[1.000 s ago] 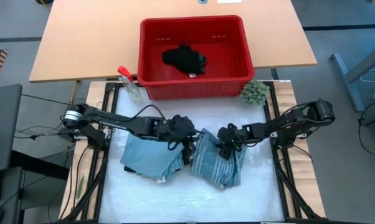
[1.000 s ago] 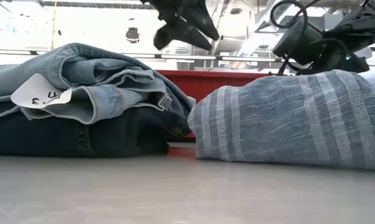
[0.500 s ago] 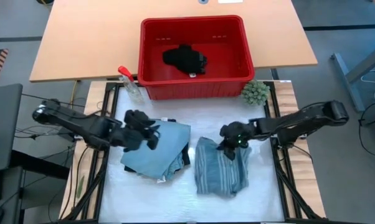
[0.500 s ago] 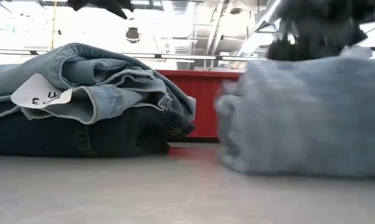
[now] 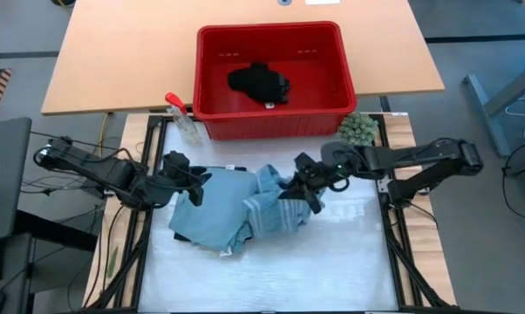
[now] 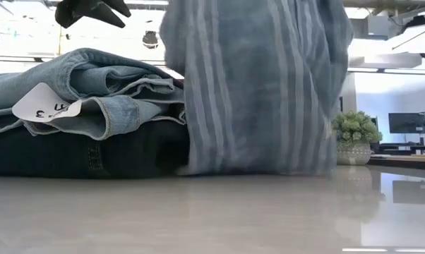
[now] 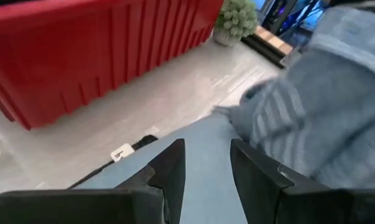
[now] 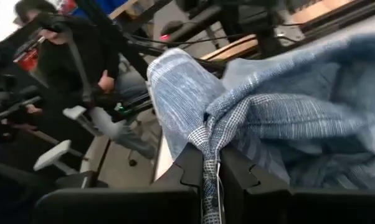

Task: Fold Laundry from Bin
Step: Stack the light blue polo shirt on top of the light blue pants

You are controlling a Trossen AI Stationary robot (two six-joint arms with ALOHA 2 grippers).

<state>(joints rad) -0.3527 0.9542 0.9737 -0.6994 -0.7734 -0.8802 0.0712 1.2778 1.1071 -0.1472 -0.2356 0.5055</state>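
While the right gripper (image 5: pixel 308 185) pinches a fold of the shirt (image 5: pixel 276 202) between its closed fingers (image 8: pixel 189 163), the striped cloth hangs lifted from the white mat (image 5: pixel 332 253), and its lower edge trails down beside the jeans (image 5: pixel 212 214). Seen from table height, the shirt (image 6: pixel 258 85) drapes as a tall curtain, its hem touching the surface just beside the denim stack. From the right wrist, the fabric (image 8: pixel 281 118) runs up from the fingers in a bunched ridge.

Folded jeans (image 6: pixel 92 95) lie on the mat to the shirt's left, resting on a dark navy piece (image 6: pixel 85 152), with a white tag (image 6: pixel 46 106) showing on the near fold. A small black piece (image 5: pixel 258 81) sits inside the bin (image 5: pixel 271 126), which stands on the wooden table beyond the mat.

Over the jeans' left edge hovers the left gripper (image 5: pixel 186 174), its fingers (image 7: pixel 172 171) apart with nothing between them; the denim (image 7: pixel 206 168) shows beneath them and the red bin wall (image 7: pixel 94 50) beyond.

A spray bottle (image 5: pixel 180 119) lies at the bin's left front corner, and a green potted plant (image 5: pixel 356 129) sits at its right front corner, near the right arm. A seated person (image 8: pixel 81 68) shows in the room past the shirt in the right wrist view.
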